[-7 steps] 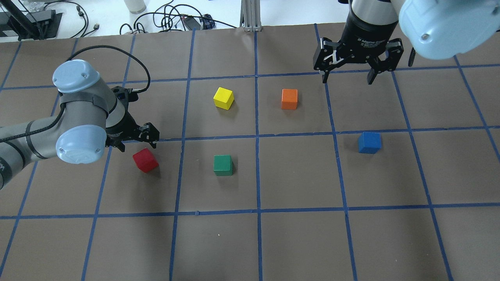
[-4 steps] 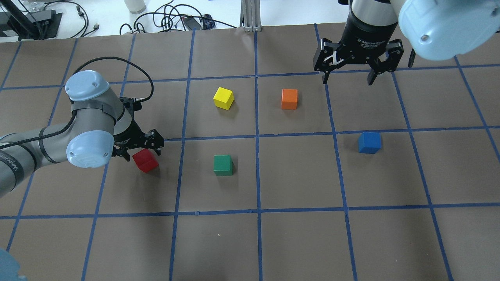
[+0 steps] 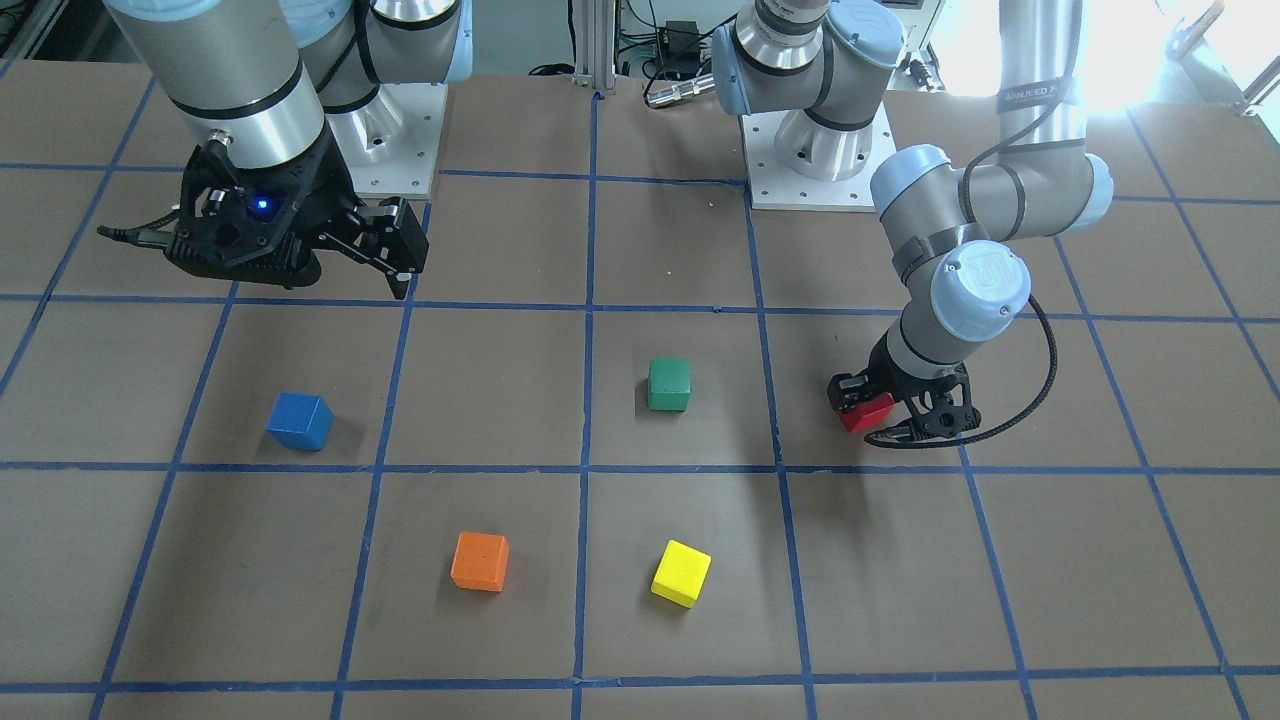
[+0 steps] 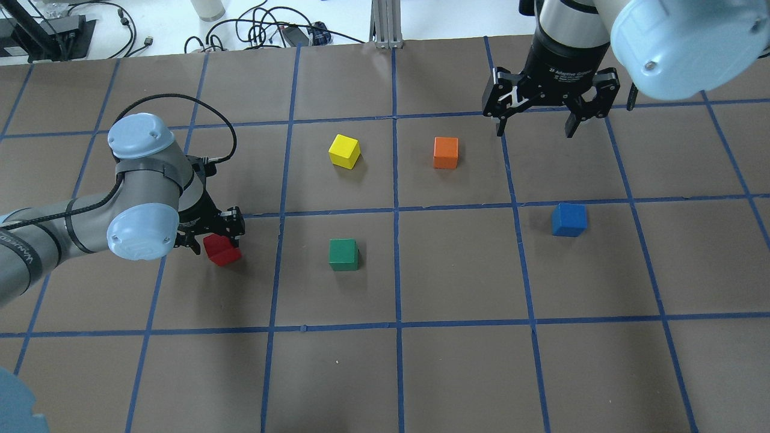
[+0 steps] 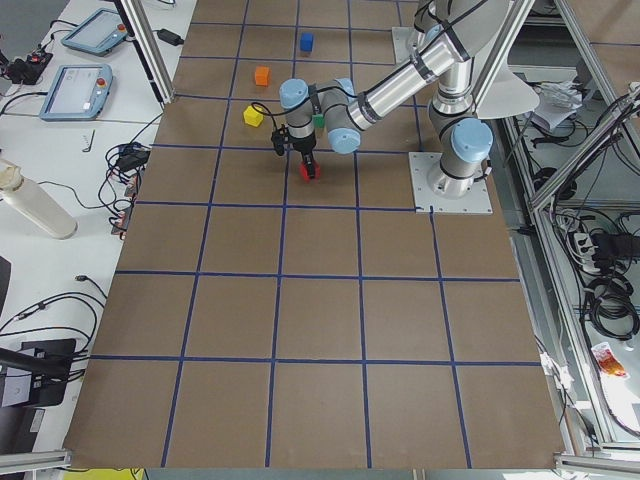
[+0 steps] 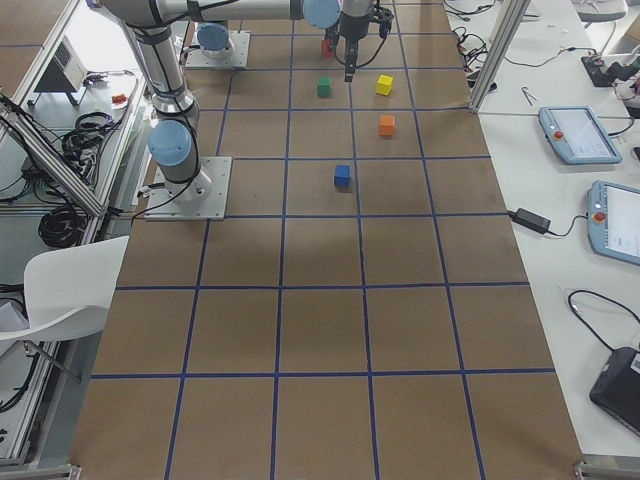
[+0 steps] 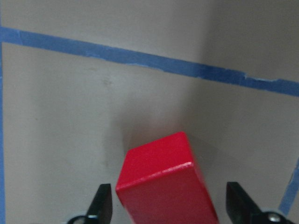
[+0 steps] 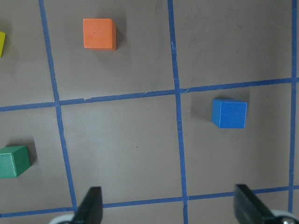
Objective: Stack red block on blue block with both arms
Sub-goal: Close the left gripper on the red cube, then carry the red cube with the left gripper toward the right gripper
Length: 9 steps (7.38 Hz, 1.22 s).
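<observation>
On the brown gridded table, the small matte red cube was straddled by the left gripper, jaws parted, unclamped, seemingly for grasping. Near the far-off small matte blue cube, the right gripper was held aloft, wide open, empty.

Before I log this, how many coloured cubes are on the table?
5: red block between the fingers of the left gripper, green cube beside it, yellow cube, orange cube beyond, blue block far right.
</observation>
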Tool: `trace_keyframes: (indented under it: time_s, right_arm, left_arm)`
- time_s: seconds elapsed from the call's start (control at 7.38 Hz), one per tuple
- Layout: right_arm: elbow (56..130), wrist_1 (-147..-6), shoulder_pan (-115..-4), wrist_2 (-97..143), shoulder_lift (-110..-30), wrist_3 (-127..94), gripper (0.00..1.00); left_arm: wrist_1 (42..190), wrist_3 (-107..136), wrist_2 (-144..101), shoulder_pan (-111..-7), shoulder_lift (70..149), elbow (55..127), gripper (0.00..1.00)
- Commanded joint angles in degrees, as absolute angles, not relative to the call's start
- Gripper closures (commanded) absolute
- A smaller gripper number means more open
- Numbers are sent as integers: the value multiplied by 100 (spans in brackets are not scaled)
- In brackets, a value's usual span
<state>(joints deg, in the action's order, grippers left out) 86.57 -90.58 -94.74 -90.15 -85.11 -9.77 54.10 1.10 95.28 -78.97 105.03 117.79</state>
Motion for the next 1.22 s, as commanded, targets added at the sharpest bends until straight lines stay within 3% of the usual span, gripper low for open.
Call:
trace_keyframes:
  time_s: [0.0,0.14,0.54,1.08]
  right_arm:
    - [8666,-9079,-9475,-9009,-8517,-993,0]
    - [8666,-9079,-9475,-9017,-8517,-984,0]
    - [8657,-9088,-9475,-9026,-8517,-976,0]
    - [8683,-9088,-9466,-9035,-8560,-888,0]
  left_arm:
    - [5510,97,9484,-8084,10511,11472,82]
    - [5824,88,9466,-8243,10381,11278,86]
    - [7144,-131,9292,-8909,10713,9541,96]
    - [6803,1086,8613,-10553,11309,8888,95]
